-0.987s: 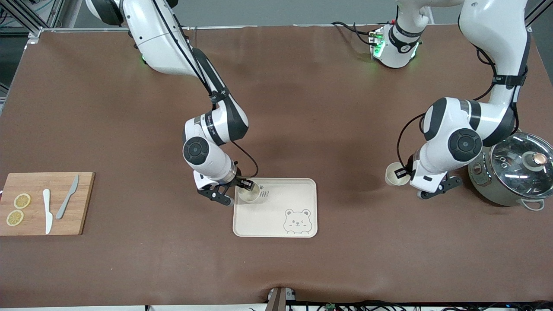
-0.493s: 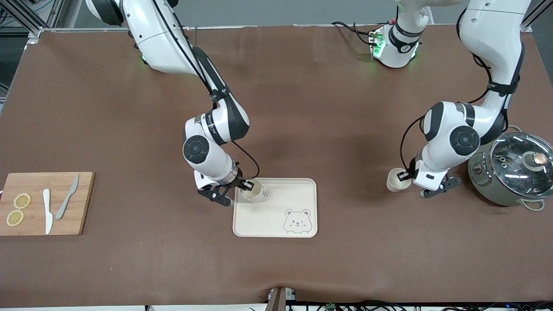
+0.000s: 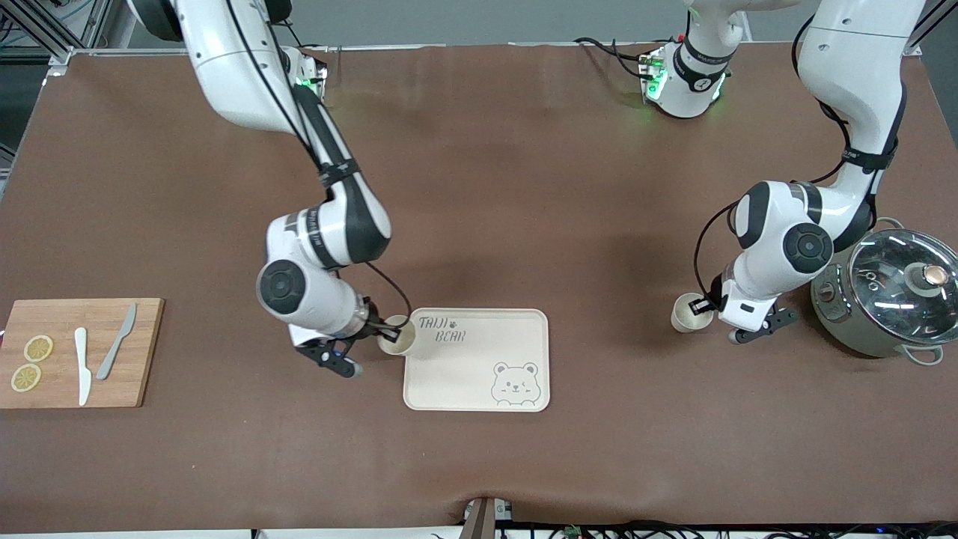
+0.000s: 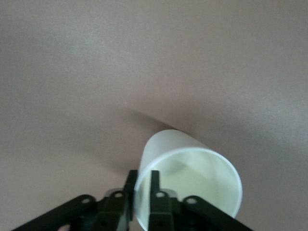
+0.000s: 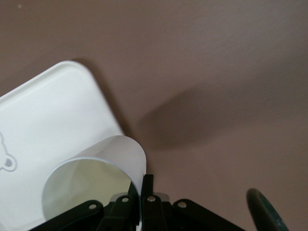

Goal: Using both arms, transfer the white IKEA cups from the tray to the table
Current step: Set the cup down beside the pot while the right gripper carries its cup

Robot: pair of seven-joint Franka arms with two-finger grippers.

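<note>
One white cup (image 3: 397,337) (image 5: 91,180) hangs at the tray's corner toward the right arm's end, partly off the bear tray (image 3: 464,374) (image 5: 48,120). My right gripper (image 3: 390,328) (image 5: 142,186) is shut on its rim wall, one finger inside and one outside. The other white cup (image 3: 688,314) (image 4: 190,178) stands upright on the brown table beside the pot. My left gripper (image 3: 700,305) (image 4: 143,185) straddles that cup's wall with its fingers a little apart, so it is open.
A steel pot with a glass lid (image 3: 894,299) stands close to the left arm's wrist. A wooden cutting board (image 3: 82,378) with lemon slices and two knives lies at the right arm's end of the table.
The right arm has carried its cup off the tray's inside toward the right arm's end, uncovering the tray's lettering. The left arm has set its cup lower and its fingers have eased apart.
</note>
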